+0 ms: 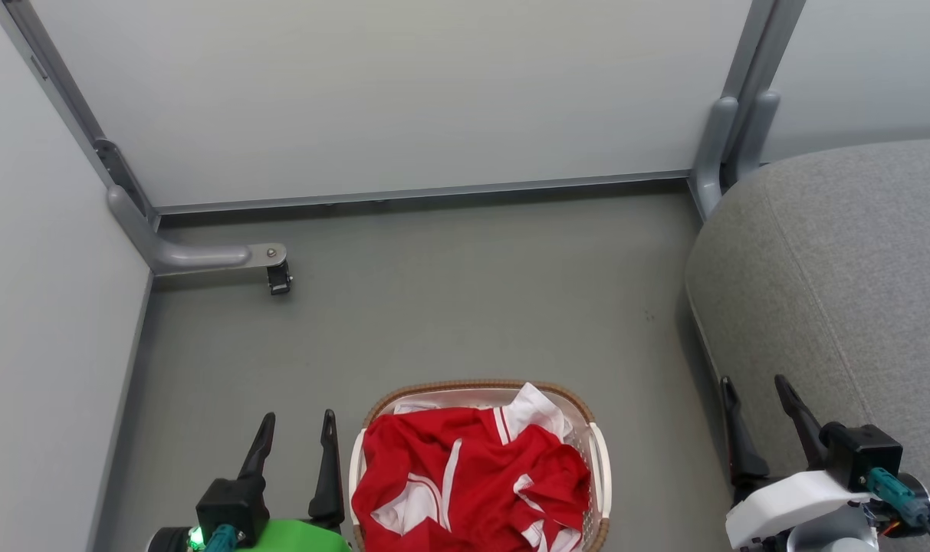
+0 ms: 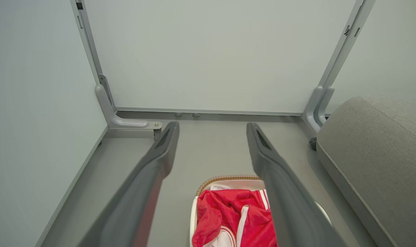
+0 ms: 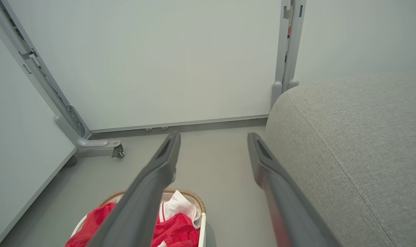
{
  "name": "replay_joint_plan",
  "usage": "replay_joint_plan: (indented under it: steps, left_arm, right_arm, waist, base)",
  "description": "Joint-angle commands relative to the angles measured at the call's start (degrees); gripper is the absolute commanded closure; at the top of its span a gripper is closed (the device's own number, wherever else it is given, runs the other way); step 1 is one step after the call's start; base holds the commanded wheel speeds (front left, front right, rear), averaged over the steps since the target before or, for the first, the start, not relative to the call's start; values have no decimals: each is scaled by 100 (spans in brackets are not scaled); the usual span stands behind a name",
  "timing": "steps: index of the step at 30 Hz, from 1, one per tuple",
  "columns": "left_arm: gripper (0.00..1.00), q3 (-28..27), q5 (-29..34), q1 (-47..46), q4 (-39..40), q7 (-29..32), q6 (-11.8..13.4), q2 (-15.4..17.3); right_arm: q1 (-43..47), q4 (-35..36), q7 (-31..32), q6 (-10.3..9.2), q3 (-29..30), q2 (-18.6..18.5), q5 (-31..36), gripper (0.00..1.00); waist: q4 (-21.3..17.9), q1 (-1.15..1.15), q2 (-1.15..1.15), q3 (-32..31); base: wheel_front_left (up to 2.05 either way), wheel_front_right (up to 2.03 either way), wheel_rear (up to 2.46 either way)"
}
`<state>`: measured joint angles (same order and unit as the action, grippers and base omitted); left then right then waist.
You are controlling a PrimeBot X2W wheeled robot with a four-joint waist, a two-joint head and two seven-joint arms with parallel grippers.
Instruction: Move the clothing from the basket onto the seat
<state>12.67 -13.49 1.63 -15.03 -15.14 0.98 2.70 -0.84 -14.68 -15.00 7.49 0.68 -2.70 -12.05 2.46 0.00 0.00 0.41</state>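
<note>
Bright red clothing (image 1: 472, 479) with white stripes and trim lies bunched in the white basket (image 1: 480, 389) with a brown woven rim, on the floor at the bottom centre of the head view. The grey fabric seat (image 1: 840, 291) fills the right side. My left gripper (image 1: 296, 437) stands open just left of the basket, nothing between its fingers. My right gripper (image 1: 764, 402) is open at the seat's front edge, also empty. The left wrist view shows the clothing (image 2: 228, 216), basket (image 2: 228, 179) and seat (image 2: 376, 151) past my left gripper (image 2: 211, 128). The right wrist view shows the clothing (image 3: 173, 233), basket (image 3: 190, 195) and seat (image 3: 352, 144) around my right gripper (image 3: 213, 137).
Pale partition panels (image 1: 388, 100) close the space at the back and on the left. A grey metal foot with a caster (image 1: 279, 277) juts out at the back left corner, and a grey post (image 1: 729, 130) stands behind the seat. Grey floor (image 1: 449, 307) stretches between basket and panels.
</note>
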Motion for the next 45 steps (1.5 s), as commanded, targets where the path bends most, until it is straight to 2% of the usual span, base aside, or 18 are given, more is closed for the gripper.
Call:
replay_joint_plan:
  steps: [1,15,23,28,33,40,45]
  left_arm:
    - [0,-24,7,28,-4,-3,10,34]
    - [0,-14,19,17,30,-2,-20,34]
    - [0,-10,-19,-207,87,-3,-23,34]
    - [0,-46,141,-552,126,-1,-95,34]
    - [0,4,281,-1205,-18,1,-269,32]
    - [0,496,233,-2345,-937,1,-566,32]
    - [0,1104,491,-3179,-2087,67,-719,36]
  right_arm:
    - [25,11,-28,0,-4,-34,-7,0]
    - [-5,88,-27,-1,25,-35,-33,0]
    - [-142,217,-27,-1,30,-34,-26,0]
    - [-372,414,-27,-1,10,-33,51,0]
    - [-738,672,-25,-1,71,-34,95,0]
    - [-1248,874,-21,-1,173,-31,205,0]
    - [-1578,967,-21,-1,114,-29,106,0]
  waist:
    - [-2,0,0,2]
    - [-15,0,0,92]
    - [-49,0,0,399]
    - [-131,0,0,918]
    - [-246,0,0,1653]
    - [-374,0,0,2654]
    - [-603,0,0,3303]
  base:
    - [0,0,0]
    - [0,0,0]
    - [0,0,0]
    - [0,0,0]
    - [0,0,0]
    - [0,0,0]
    - [0,0,0]
